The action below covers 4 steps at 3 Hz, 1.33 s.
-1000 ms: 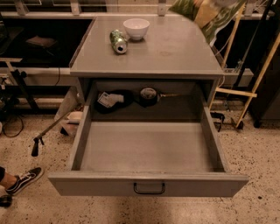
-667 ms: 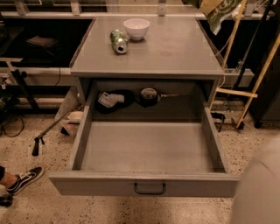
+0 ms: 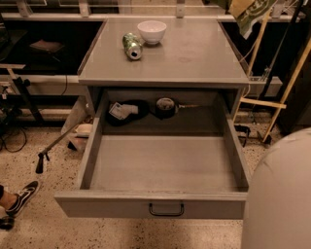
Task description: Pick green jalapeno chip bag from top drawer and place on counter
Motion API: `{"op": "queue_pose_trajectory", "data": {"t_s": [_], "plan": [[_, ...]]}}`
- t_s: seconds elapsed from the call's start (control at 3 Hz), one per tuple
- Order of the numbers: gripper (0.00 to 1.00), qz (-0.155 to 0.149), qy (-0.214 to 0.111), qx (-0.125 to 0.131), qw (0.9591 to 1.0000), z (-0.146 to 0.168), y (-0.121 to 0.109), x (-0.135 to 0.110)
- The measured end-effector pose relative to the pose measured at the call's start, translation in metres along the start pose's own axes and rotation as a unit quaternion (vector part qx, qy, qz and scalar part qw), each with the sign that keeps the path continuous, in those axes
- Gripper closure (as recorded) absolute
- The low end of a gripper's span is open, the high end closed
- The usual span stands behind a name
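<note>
Pincer out of frame past the upper right edge; grip state cannot be told. One green jalapeno chip bag (image 3: 249,13) hangs at upper right, clear of the surface (image 3: 194,53). On the surface: one can (image 3: 131,45), one bowl (image 3: 151,31). One top drawer (image 3: 160,168), open.

Dim, warm light from above falls evenly on the flat grey metal table (image 3: 194,53). Under the table top, the rear of the wide grey drawer (image 3: 160,165) lies in deep shadow. Right of the table, a pale rounded mass (image 3: 279,194) is blurred. The claw, off past the table's far right corner, cannot be made out.
</note>
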<state>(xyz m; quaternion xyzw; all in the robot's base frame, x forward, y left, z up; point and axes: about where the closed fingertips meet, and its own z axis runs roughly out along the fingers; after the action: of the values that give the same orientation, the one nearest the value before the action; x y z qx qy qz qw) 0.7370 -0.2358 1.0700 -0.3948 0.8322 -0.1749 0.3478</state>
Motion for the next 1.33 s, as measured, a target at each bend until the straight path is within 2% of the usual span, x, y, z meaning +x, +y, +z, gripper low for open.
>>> {"op": "queue_pose_trajectory", "data": {"t_s": [0.33,0.67,1.0,1.33], "plan": [[1.0,0.022,-0.013,-0.018,0.9995,0.025,0.001,0.003],[1.0,0.044,-0.044,-0.075,0.9952,0.079,0.021,-0.006],[1.0,0.058,-0.048,-0.123,0.9896,0.145,0.053,-0.02],[1.0,0.059,-0.014,-0.167,0.984,0.221,0.1,-0.011]]}}
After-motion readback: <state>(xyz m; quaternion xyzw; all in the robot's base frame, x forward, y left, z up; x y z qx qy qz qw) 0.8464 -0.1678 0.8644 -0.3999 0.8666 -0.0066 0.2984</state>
